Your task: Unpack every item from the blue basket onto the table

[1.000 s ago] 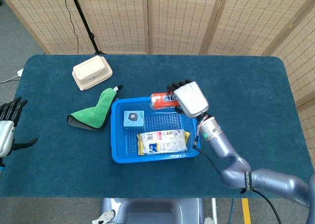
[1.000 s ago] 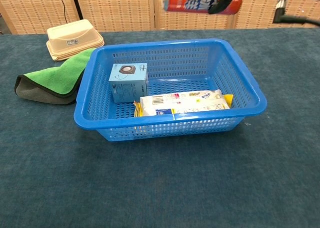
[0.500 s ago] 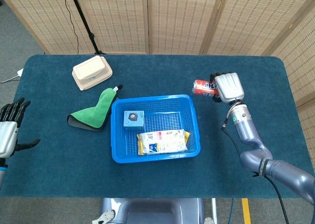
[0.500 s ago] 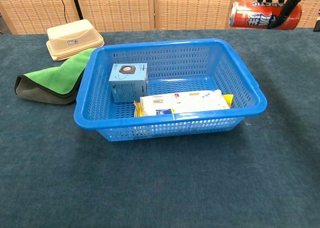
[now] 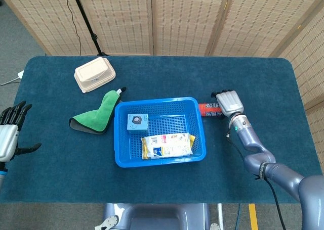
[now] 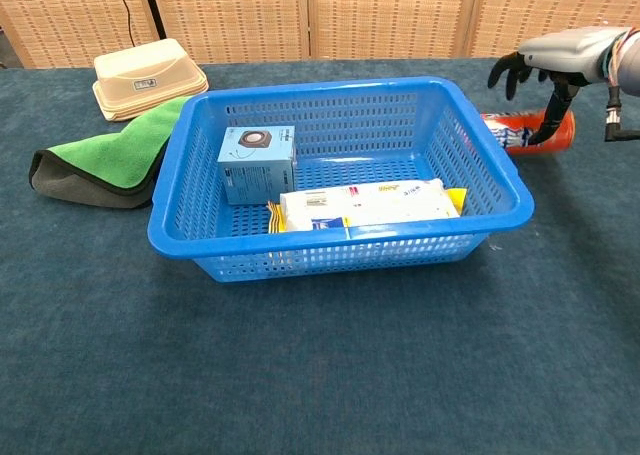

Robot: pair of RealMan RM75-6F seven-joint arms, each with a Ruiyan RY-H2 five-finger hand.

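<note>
My right hand [image 5: 228, 101] has carried the red can [image 6: 527, 131] out of the blue basket [image 5: 159, 159] and laid it on the worktop [image 5: 253, 78] just beside it, fingers now loosening, leaving the small box [image 5: 137, 123] and wipes pack [image 5: 167, 144] inside.

Blue perforated basket [image 6: 480, 165], red can [image 6: 528, 132], green cloth [image 5: 98, 113].

The right hand [image 6: 550, 70] has carried the red can [image 6: 525, 132] out of the blue basket [image 6: 500, 180] and lowered it onto the counter [image 6: 580, 235] beside it
</note>
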